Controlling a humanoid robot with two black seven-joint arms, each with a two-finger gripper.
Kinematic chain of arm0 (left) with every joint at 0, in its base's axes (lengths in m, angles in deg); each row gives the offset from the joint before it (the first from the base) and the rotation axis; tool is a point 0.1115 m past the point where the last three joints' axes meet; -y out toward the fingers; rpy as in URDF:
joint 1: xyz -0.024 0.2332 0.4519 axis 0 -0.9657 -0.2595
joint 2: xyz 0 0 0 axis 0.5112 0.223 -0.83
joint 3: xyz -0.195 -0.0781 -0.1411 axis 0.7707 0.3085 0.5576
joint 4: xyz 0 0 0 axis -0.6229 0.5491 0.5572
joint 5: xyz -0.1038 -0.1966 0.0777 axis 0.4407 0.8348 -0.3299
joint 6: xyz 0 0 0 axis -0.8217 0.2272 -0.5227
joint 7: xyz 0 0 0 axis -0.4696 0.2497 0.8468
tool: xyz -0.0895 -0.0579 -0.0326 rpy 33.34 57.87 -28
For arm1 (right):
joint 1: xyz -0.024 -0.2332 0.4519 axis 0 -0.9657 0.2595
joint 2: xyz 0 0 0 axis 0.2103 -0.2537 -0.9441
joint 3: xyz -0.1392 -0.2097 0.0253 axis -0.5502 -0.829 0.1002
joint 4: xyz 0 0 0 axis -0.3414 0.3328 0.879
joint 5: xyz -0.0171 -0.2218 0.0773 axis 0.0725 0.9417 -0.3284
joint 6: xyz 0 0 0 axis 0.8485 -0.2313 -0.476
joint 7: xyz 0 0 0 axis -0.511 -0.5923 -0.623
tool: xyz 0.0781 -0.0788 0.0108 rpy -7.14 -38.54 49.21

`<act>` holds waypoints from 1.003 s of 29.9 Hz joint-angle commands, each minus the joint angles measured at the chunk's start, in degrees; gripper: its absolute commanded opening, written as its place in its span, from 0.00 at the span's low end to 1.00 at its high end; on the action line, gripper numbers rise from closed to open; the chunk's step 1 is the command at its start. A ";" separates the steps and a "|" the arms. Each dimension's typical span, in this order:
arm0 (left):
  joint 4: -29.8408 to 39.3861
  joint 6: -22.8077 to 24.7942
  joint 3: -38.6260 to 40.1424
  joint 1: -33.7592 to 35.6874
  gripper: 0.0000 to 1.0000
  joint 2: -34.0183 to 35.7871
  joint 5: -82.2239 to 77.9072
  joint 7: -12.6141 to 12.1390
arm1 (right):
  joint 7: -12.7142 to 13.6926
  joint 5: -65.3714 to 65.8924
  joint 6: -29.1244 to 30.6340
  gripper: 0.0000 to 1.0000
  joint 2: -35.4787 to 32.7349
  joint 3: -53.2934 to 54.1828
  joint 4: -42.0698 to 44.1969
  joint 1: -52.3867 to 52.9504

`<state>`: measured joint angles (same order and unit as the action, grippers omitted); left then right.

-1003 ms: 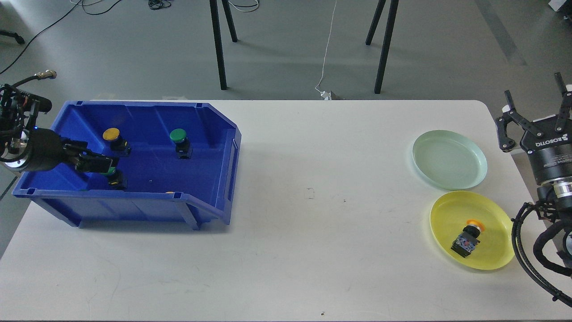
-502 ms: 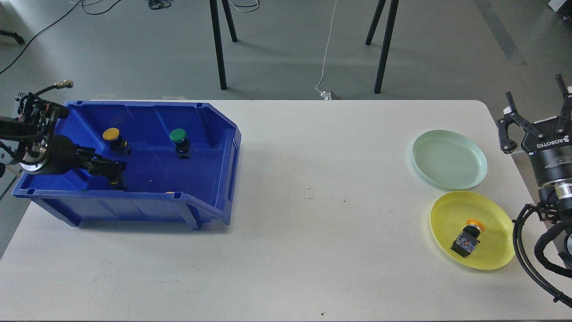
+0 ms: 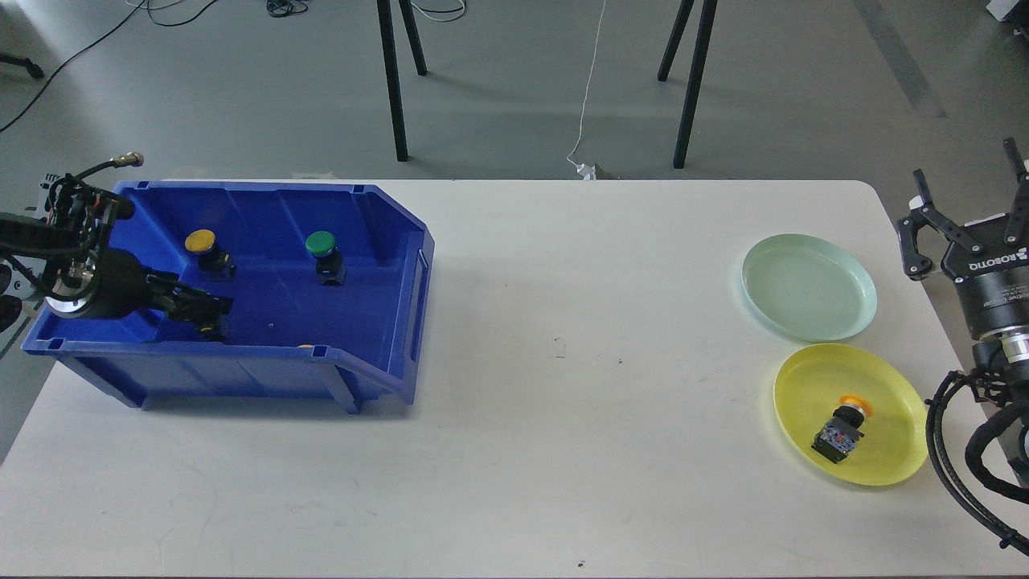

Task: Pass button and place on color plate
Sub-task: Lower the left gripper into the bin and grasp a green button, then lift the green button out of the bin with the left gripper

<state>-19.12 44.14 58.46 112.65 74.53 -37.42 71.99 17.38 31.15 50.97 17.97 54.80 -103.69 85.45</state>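
Down near the front wall of the blue bin lies a partly hidden button, with the left gripper reaching onto it; its grasp cannot be told. Awaiting the handover, the right gripper hovers spread and empty beside the green plate.

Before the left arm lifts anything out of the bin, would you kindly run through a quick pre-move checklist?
1. Left gripper inside the blue bin, at a button by the near wall: ok.
2. Grip closed on that button: cannot tell, too dark.
3. Right gripper open, ready to receive: ok.
4. Green plate holds nothing: ok.
5. Yellow plate already holds an orange-capped button: ok.
6. Green button and yellow button stand apart from the gripper: ok.
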 commanded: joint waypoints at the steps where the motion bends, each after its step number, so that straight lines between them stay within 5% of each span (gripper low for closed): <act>1: 0.02 0.00 -0.07 -0.40 0.81 -0.01 -0.02 0.01 | 0.00 0.00 0.00 0.73 -0.01 -0.01 0.03 -0.30; 4: 0.02 0.00 0.02 -0.93 0.76 -0.01 -0.10 0.01 | 0.00 0.00 0.00 0.73 -0.01 -0.01 0.03 -0.47; 9: 0.02 0.00 0.02 -0.93 0.48 0.08 -0.10 0.01 | 0.00 0.00 0.00 0.73 -0.01 -0.01 0.03 -0.47; 12: 0.02 0.00 0.02 -0.84 0.44 -0.01 0.16 0.01 | 0.00 0.00 0.00 0.73 0.07 -0.01 0.12 -0.47; 16: 0.02 0.00 0.02 -0.75 0.12 0.08 0.33 0.01 | 0.00 0.00 0.00 0.73 0.07 -0.09 0.12 -0.56; 25: 0.46 0.00 1.07 0.65 0.07 1.04 0.95 0.01 | 0.00 0.00 0.00 0.73 0.07 0.08 0.21 -0.91; 30: 5.45 0.00 1.16 10.57 0.06 5.17 13.13 0.01 | 0.00 0.00 0.00 0.73 0.16 0.43 0.21 -0.91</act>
<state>-17.07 44.14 59.54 117.92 77.46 -31.81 72.00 17.38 31.15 50.97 18.10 55.08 -103.47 84.54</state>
